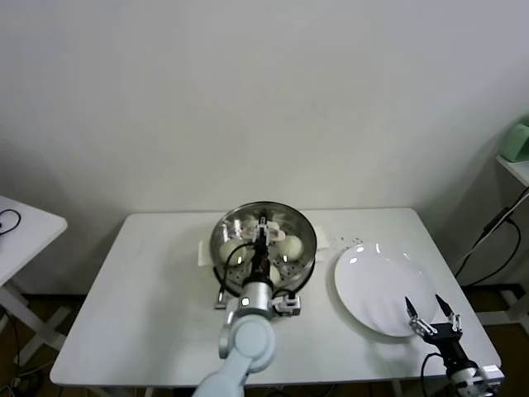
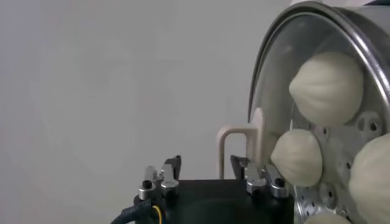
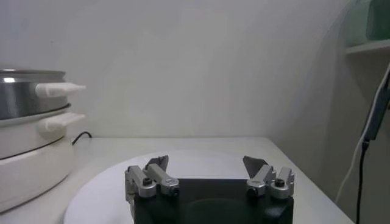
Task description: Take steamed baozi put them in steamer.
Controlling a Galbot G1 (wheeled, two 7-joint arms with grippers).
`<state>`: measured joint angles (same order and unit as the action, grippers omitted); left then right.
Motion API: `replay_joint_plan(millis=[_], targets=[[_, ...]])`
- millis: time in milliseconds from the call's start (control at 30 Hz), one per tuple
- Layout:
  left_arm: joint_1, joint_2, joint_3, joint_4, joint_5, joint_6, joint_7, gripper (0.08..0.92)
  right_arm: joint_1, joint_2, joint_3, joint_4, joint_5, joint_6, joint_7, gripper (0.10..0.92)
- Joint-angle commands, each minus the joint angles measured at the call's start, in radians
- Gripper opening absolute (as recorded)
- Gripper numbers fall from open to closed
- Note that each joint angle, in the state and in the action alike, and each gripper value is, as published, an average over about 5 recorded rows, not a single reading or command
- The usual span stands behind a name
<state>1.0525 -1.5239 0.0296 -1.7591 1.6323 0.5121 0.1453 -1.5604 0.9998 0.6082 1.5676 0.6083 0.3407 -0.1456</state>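
Steel steamer (image 1: 263, 240) holding the baozi (image 1: 291, 246) (plate (image 1: 382, 289) bare), directly beneath left gripper (image 1: 263, 225), jaws parted and empty over basket centre; right gripper (image 1: 430, 313) likewise open, parked at plate's near edge, well apart.

Four steamed baozi (image 2: 326, 86), one steamer (image 1: 304, 227), one white plate (image 1: 372, 285), one table (image 1: 149, 289), two claws

The left arm extended forward at centre, its gripper (image 1: 263, 222) held with fingers spread apart (nothing between them). The right arm sat low at the near right, its gripper (image 1: 431, 313) likewise spread and empty.
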Motion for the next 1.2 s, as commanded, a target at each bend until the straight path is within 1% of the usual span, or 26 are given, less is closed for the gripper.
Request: replay_joint_plan(millis=[33,200,300,533,733,1033,1200], targets=[[0.009,0.007,-0.003,-0.013,-0.013,-0.002,-0.003,0.624,0.003,0.001,0.000,-0.002,-0.001,-0.001,-0.001,0.823],[0.019,0.018,-0.005,-0.045,-0.028,-0.004,-0.003,0.767,0.007,0.003,-0.001,-0.006,-0.002,-0.001,-0.002,0.823],[0.023,0.022,-0.004,-0.062,-0.039,-0.006,-0.004,0.816,0.010,0.003,-0.003,-0.009,-0.003,-0.002,-0.002,0.823],[0.020,0.029,-0.002,-0.077,-0.067,-0.012,-0.007,0.823,0.014,0.006,-0.006,-0.013,-0.006,-0.004,-0.004,0.823],[0.037,0.051,0.001,-0.122,-0.092,-0.016,-0.006,0.823,0.015,0.004,-0.004,-0.017,-0.005,-0.004,-0.006,0.823],[0.067,0.102,-0.015,-0.216,-0.160,-0.031,-0.013,0.823,0.017,0.009,-0.008,-0.026,-0.007,-0.005,-0.011,0.823],[0.112,0.154,-0.025,-0.279,-0.210,-0.035,-0.013,0.823,0.018,0.009,-0.009,-0.027,-0.009,-0.009,-0.014,0.823]])
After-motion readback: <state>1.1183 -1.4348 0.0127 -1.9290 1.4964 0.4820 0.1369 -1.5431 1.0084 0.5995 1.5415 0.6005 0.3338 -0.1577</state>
